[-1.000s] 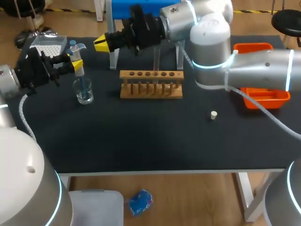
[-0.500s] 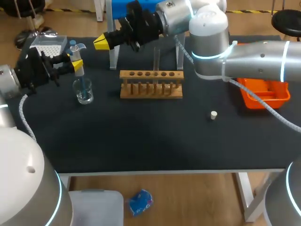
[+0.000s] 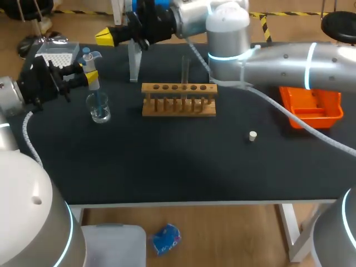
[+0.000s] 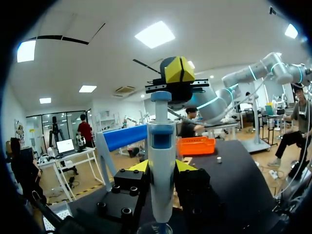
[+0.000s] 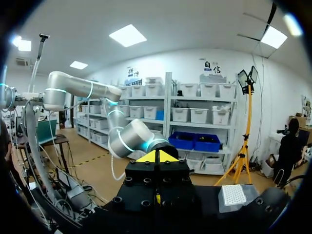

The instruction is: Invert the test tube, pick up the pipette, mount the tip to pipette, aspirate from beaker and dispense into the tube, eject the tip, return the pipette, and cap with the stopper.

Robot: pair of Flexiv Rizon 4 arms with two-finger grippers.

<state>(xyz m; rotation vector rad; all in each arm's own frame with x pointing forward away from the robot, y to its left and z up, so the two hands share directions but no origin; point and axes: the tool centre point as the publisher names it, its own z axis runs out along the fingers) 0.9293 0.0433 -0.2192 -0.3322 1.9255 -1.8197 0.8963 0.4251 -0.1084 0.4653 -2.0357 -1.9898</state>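
the pipette [image 3: 93, 84] stands upright at the left side of the counter [image 3: 167, 161], grasped between the yellow tips of the left end effector [image 3: 90, 73]. its lower end goes down into the beaker [image 3: 100, 111], which stands right under it. the wooden rack [image 3: 178, 100] is near the middle, and a clear tube [image 3: 185, 69] rises upright from it. the small white stopper [image 3: 253, 136] lies alone to the right of the rack. the right arm reaches across from the right; its end effector [image 3: 107, 38] hangs over the far edge, beyond the pipette, clenched with tips pressed together on nothing. a tip box [image 3: 56, 53] sits in the far left corner, an orange tray [image 3: 311, 108] at the right edge.
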